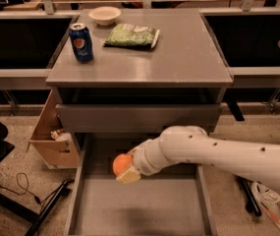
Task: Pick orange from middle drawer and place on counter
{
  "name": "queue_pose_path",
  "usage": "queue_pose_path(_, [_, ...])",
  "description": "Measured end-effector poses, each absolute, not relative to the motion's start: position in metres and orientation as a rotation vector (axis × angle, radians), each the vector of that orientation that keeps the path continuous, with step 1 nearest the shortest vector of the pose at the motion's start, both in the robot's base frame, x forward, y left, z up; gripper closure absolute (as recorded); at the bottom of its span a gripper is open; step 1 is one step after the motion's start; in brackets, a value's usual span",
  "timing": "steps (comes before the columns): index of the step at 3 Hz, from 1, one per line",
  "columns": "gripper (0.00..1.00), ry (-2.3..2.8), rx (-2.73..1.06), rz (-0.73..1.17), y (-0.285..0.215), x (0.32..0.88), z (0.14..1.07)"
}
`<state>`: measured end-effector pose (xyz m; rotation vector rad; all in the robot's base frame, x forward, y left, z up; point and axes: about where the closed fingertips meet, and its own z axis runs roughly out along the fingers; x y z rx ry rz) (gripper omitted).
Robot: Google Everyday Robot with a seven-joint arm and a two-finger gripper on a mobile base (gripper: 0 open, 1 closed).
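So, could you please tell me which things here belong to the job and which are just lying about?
Job: orange, held in the gripper over the middle drawer; counter.
Lying about: soda can, bowl and green bag on the counter; cardboard box beside the cabinet.

The gripper [126,170] clasps the orange [120,162] above the floor of the middle drawer [144,208].

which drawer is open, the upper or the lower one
The lower, middle drawer: pulled out, floor bare. The upper drawer shows only its shut front. The tool holds the orange over the open one.
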<state>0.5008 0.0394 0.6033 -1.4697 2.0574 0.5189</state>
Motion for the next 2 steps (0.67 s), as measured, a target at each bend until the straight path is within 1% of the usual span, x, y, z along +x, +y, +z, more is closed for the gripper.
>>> queue_pose_path(1, [1.00,2.081,-1.387,0.432,0.036,0.530,0.708])
queue_pose_path(2, [1.00,2.135,-1.247,0.357,0.023,0.570,0.785])
